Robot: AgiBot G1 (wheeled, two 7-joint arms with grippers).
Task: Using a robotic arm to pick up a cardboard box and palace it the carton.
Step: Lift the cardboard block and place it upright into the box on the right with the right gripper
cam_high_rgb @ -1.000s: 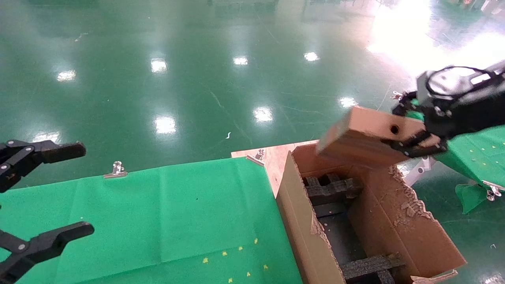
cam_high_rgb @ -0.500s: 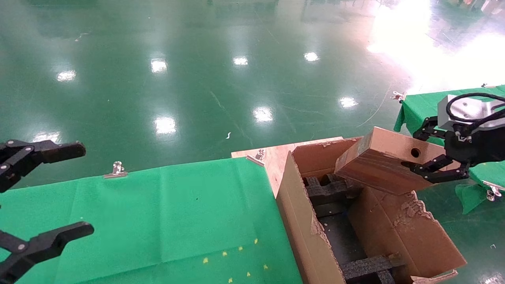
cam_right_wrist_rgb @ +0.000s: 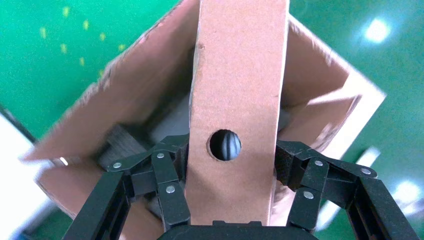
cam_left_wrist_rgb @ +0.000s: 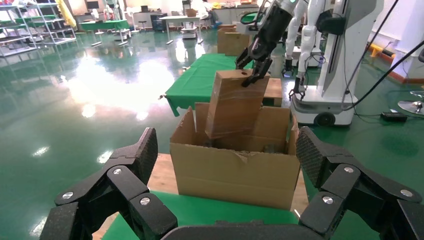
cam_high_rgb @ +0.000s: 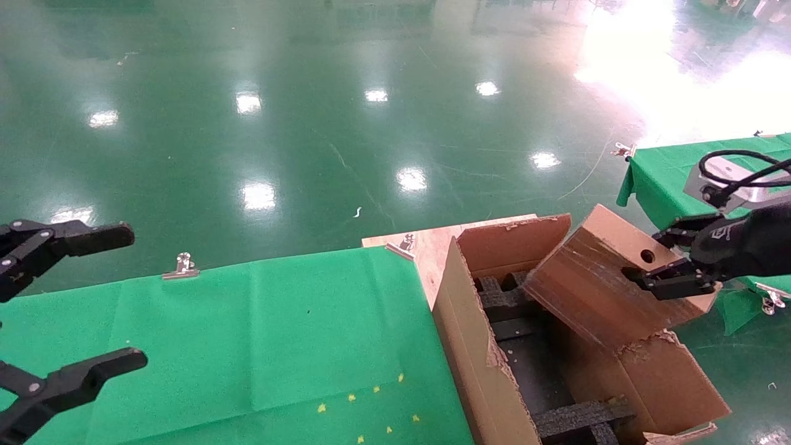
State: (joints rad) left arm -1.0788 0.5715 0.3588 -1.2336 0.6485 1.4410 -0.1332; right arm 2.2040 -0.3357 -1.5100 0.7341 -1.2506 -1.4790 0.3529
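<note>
My right gripper [cam_high_rgb: 656, 259] is shut on the cardboard box [cam_high_rgb: 593, 284], a flat brown taped box with a round hole [cam_high_rgb: 647, 255] on its narrow side. The box is tilted steeply, its lower end dipped inside the far right part of the carton [cam_high_rgb: 469, 334], a large brown carton with torn flaps. In the right wrist view the fingers [cam_right_wrist_rgb: 172, 155] clamp both broad faces of the box [cam_right_wrist_rgb: 235, 75] above the carton [cam_right_wrist_rgb: 125, 95]. The left wrist view shows the box [cam_left_wrist_rgb: 232, 107] standing in the carton [cam_left_wrist_rgb: 232, 172]. My left gripper [cam_high_rgb: 117, 300] is open and empty at the far left.
Black foam inserts [cam_high_rgb: 513, 296] line the carton's inside. The carton stands on a wooden board [cam_high_rgb: 432, 244] beside a green-clothed table [cam_high_rgb: 247, 334] with a metal clip [cam_high_rgb: 183, 266]. A second green table [cam_high_rgb: 661, 173] is behind my right arm. The shiny green floor lies beyond.
My right gripper has moved down and to the right with the box. The box has tilted steeper, and its lower end has gone into the carton. The left arm has not moved.
</note>
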